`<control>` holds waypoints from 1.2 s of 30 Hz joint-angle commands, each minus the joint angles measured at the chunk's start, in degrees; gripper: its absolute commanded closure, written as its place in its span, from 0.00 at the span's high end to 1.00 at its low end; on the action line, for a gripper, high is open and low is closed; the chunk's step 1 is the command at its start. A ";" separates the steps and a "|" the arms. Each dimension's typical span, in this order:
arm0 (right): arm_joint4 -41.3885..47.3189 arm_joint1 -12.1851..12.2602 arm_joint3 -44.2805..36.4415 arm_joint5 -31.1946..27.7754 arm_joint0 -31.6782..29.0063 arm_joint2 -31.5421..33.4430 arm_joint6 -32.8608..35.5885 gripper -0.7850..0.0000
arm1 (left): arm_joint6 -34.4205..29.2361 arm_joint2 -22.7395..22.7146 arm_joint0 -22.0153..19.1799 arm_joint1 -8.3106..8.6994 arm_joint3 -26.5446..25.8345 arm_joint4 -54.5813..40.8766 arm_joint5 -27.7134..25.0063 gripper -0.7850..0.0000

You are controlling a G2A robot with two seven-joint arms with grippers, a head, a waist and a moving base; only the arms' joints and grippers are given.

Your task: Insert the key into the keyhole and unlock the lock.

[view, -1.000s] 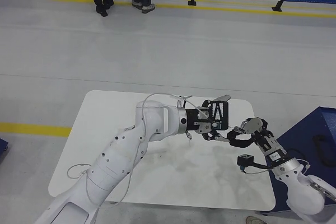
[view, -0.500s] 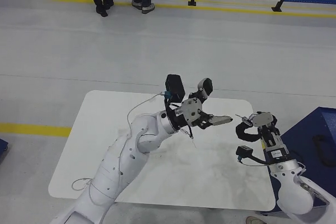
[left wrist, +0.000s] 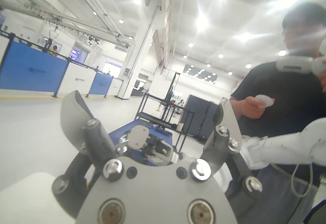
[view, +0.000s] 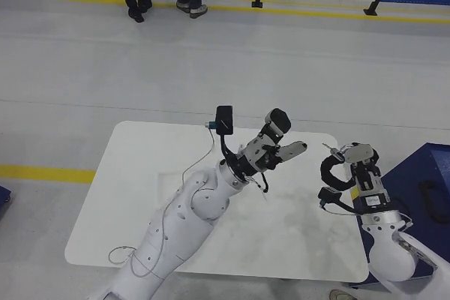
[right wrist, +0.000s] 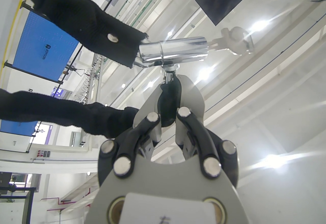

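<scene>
The lock is a chrome cylinder [right wrist: 173, 51] with a black fabric-covered cable loop [right wrist: 84, 24] coming off one end. A key [right wrist: 235, 40] sticks out of its other end, blurred. My right gripper [right wrist: 170, 81] is shut on a stub at the cylinder's side and holds the lock [view: 337, 159] up in the air over the table's right edge. My left gripper [view: 287, 136] is open and holds nothing, raised above the table a short way left of the lock. The left wrist view has the left gripper's fingers [left wrist: 76, 108] spread wide, with the right gripper [left wrist: 144, 139] farther off between them.
The white table [view: 135, 187] lies below both arms. A dark blue cabinet [view: 427, 187] stands close to its right side, next to the right arm. A thin cable [view: 199, 154] runs along the left arm.
My left gripper was at the lock's end a second ago; it has risen and tilted upward. The right gripper has moved right and up with the lock.
</scene>
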 commanded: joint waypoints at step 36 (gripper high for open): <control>0.00 12.91 -4.13 -6.01 26.69 -34.09 16.44 0.00 | -26.97 3.04 2.34 -5.15 1.30 -63.67 25.93 0.00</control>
